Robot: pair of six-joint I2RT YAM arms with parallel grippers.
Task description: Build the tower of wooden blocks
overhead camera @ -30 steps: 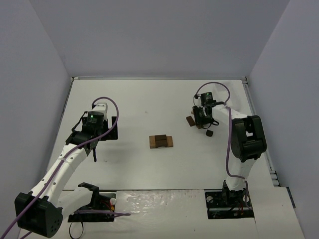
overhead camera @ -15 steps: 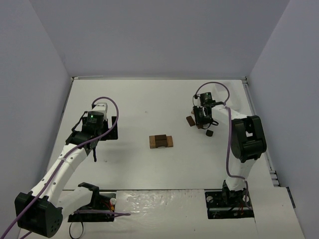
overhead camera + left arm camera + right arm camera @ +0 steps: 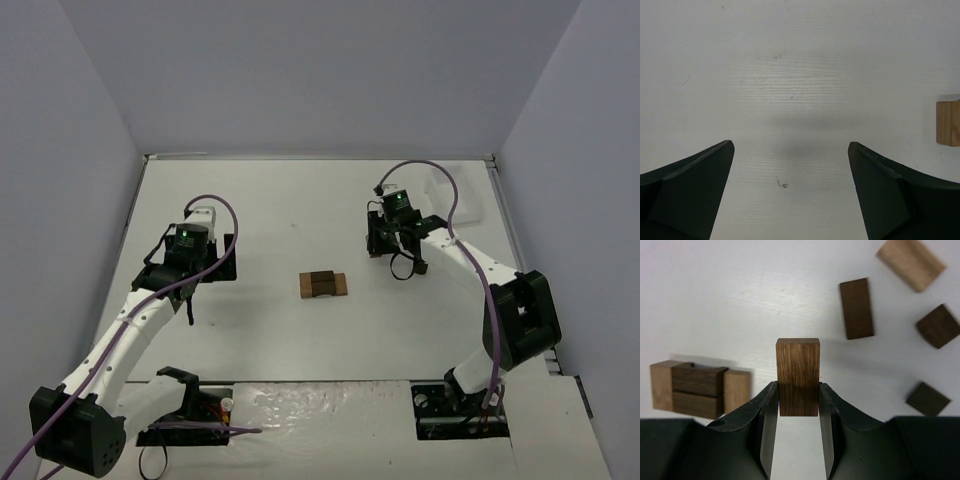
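Left gripper [image 3: 791, 145] hangs over bare desk toward the left edge, its jaws spread wide and holding nothing. In its wrist view, the end of a tan block [image 3: 948, 123] shows at the right border, well clear of both fingers; that view does not settle whether it is part of the stack.

Further right, the wood block tower [image 3: 322, 284] sits near the middle of the desk, between the two arms and apart from both grippers. It is low: dark brown blocks lie in the centre, with tan wood showing at each end.

The right gripper [image 3: 798, 387] is to the right of the tower, toward the far right corner and clear of it. Its jaws are drawn in narrowly on a dark brown block [image 3: 798, 375], one finger pressed against each long side. The block sticks out past the fingertips.

In the right wrist view the tower lies to the left of the held block, not touching it. On the other side four loose blocks lie scattered on the desk:
- a dark flat block [image 3: 856, 308]
- a tan block [image 3: 910, 257]
- two small dark cubes [image 3: 938, 325]
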